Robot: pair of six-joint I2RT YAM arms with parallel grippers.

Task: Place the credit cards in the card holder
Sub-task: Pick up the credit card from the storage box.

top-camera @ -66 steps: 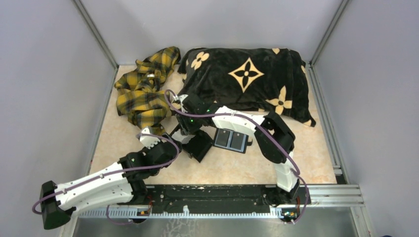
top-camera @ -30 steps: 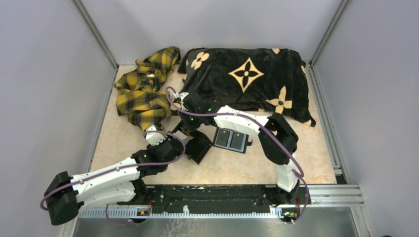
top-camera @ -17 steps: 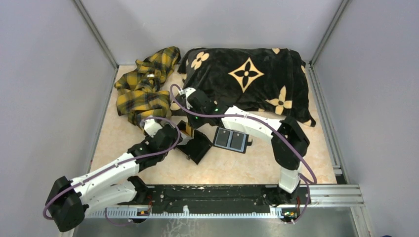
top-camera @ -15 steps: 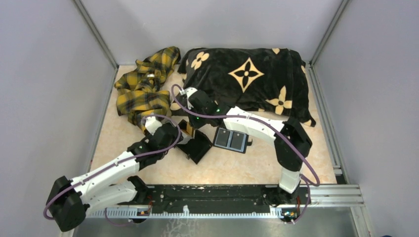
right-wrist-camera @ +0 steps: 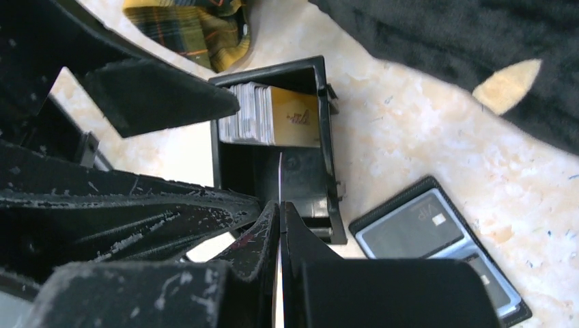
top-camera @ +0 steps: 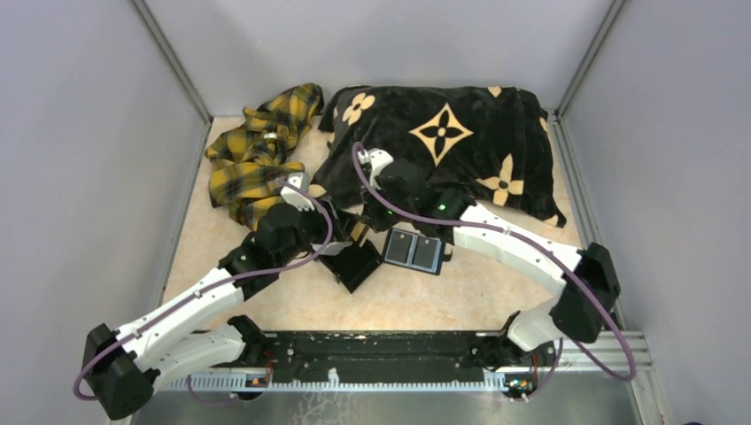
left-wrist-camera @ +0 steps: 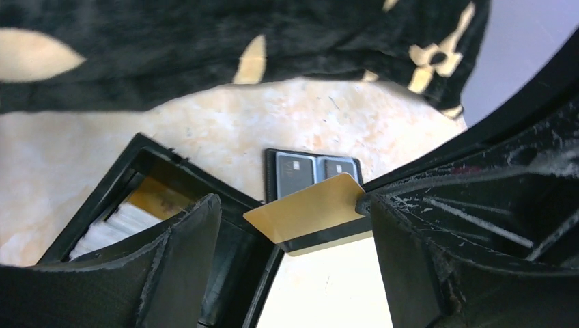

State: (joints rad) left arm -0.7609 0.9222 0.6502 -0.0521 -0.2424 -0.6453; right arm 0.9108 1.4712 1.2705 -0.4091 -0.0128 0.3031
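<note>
Only legible text: grey card [right-wrist-camera: 410, 232] in the card holder [right-wrist-camera: 392, 202], lower right of the right wrist view, is showing what looks like "VIP". Gold card [right-wrist-camera: 295, 117] in the tray [right-wrist-camera: 304, 174] is carrying print too blurred to read.

I am seeing soft, even overhead light in the top view, throwing only faint shadows on the pale marbled beige tabletop [top-camera: 416, 305]. In the wrist views the scuffed black fingers [left-wrist-camera: 171, 273] are blurring near the lens, the tabletop is glaring white, and the flat gold plastic card [left-wrist-camera: 314, 212] is showing sharp.
</note>
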